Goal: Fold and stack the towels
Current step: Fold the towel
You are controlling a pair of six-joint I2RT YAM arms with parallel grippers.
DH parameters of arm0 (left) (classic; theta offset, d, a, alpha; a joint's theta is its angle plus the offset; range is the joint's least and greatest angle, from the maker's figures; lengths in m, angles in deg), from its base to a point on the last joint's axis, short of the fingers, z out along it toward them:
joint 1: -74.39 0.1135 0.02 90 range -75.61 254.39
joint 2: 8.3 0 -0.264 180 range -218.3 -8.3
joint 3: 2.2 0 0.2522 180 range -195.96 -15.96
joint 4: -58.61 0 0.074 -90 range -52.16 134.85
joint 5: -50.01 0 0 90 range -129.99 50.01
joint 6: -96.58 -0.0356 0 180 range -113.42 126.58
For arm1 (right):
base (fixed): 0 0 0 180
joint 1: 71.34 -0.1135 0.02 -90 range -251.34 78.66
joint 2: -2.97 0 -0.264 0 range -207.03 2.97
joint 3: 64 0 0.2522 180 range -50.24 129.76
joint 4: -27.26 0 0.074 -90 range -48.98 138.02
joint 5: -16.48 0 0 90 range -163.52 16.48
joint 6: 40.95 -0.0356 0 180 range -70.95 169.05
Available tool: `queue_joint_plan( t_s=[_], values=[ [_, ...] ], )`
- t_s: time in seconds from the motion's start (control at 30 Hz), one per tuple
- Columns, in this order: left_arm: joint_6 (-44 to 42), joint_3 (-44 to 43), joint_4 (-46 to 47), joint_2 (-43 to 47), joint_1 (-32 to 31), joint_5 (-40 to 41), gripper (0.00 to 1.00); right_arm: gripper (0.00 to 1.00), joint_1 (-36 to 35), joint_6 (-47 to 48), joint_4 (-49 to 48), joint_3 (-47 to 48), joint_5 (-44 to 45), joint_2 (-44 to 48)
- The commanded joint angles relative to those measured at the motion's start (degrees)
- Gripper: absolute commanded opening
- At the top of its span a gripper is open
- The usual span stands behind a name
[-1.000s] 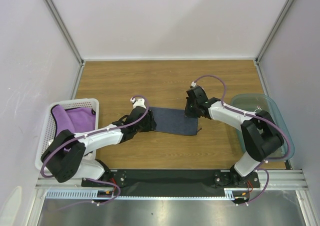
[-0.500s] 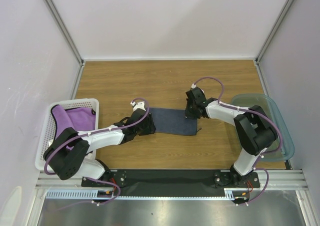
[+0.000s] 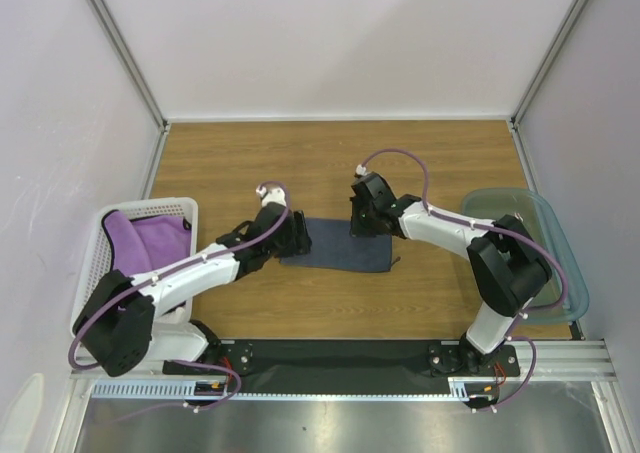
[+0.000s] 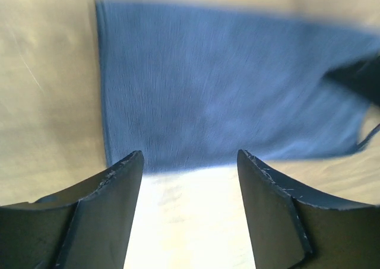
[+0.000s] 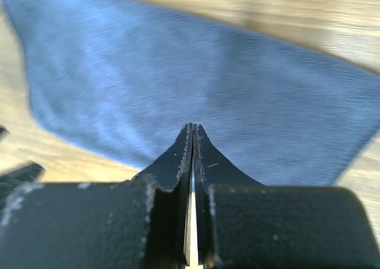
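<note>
The dark navy towel (image 3: 345, 248) lies flat on the wooden table, also seen in the left wrist view (image 4: 225, 85) and the right wrist view (image 5: 178, 73). My left gripper (image 3: 298, 240) hovers at its left end, open (image 4: 190, 162), with the towel's edge and bare table between the fingers (image 4: 116, 189). Over the towel's far edge sits my right gripper (image 3: 359, 227), shut (image 5: 193, 129), its closed tips pointing across the cloth with nothing seen between them. A purple towel (image 3: 150, 238) is bunched in the white basket (image 3: 88, 273) at the left.
A translucent teal bin (image 3: 565, 263) stands at the right edge of the table, beside the right arm. White walls enclose the table on three sides. A loose thread sticks out at the navy towel's near right corner (image 3: 399, 263).
My right gripper has slid left along the navy towel's far edge, still shut. The left gripper has opened wider and shifted slightly away from the near edge.
</note>
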Motion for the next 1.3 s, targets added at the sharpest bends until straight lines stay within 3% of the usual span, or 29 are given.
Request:
queue_joint_plan(
  t_s=[0.0,0.2,0.57,0.7,0.73,0.8,0.83,0.93,1.27],
  values=[
    [-3.1,-3.8,-0.3,2.1,3.5,1.4,0.71,0.00,-1.1,1.2,0.2,2.6,-1.1,1.3],
    [-5.1,-1.8,3.0,-2.1,10.7,-4.2,0.65,0.00,-1.6,2.1,1.8,3.9,-1.1,0.5],
    [-6.7,-1.9,7.8,-8.4,11.6,-6.7,0.62,0.03,0.1,2.2,9.1,1.7,5.5,3.8],
    [-7.2,-2.6,6.8,-8.9,11.6,-3.9,0.62,0.23,4.1,0.8,8.2,-4.0,1.0,9.0],
    [-7.3,-2.9,6.4,-9.0,11.6,-3.5,0.62,0.35,5.6,0.4,8.3,-5.6,0.4,9.7],
    [-7.6,-3.2,6.3,-9.5,11.6,-3.4,0.62,0.47,6.7,0.5,8.6,-7.0,0.6,12.2],
    [-7.7,-3.2,6.3,-9.6,11.6,-3.4,0.62,0.60,7.3,0.5,8.6,-8.2,1.1,13.0],
    [-7.9,-3.1,6.8,-10.5,11.6,-3.9,0.62,0.71,8.4,1.1,6.9,-10.8,0.8,14.7],
    [-8.0,-2.4,7.1,-10.3,11.6,-3.5,0.60,0.59,10.7,0.0,-0.7,-15.5,-4.7,12.4]
  ],
)
